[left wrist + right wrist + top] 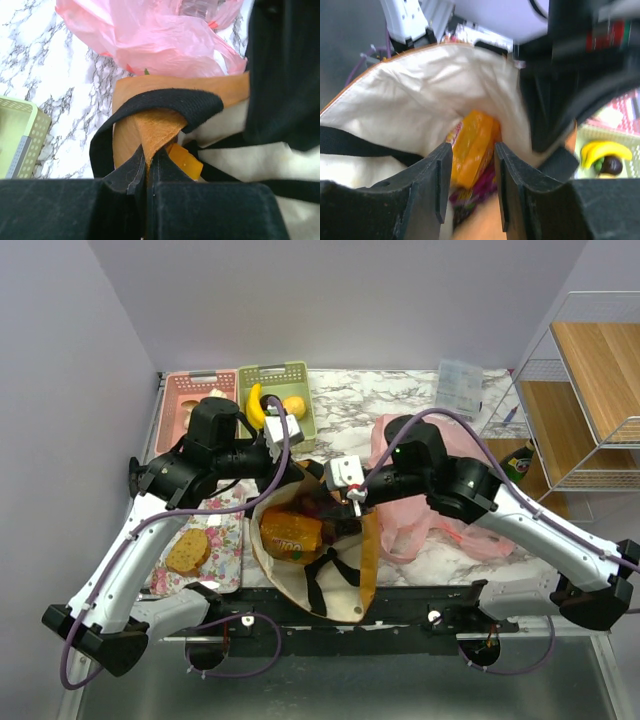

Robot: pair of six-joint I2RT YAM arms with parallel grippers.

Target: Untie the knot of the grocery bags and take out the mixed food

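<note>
Bottom centre of the top view, mustard-yellow tote sits open: cream lining, black strap, orange snack packet lying inside. Pink bag, thin and crinkly, is bunched against the tote's right side. Left gripper is pinched tight on the tote rim where the strap crosses it; only the left wrist view shows that grip. Right gripper hangs over the tote mouth with a narrow gap between its fingers, the orange packet showing through the gap; contact can't be told. Purple packet under it is blurred. The top view hides the tote's far rim under both wrists. Banana and lemon lie in the green basket at upper middle; a dark round fruit beside the banana shows also in the right wrist view, lower right
</note>
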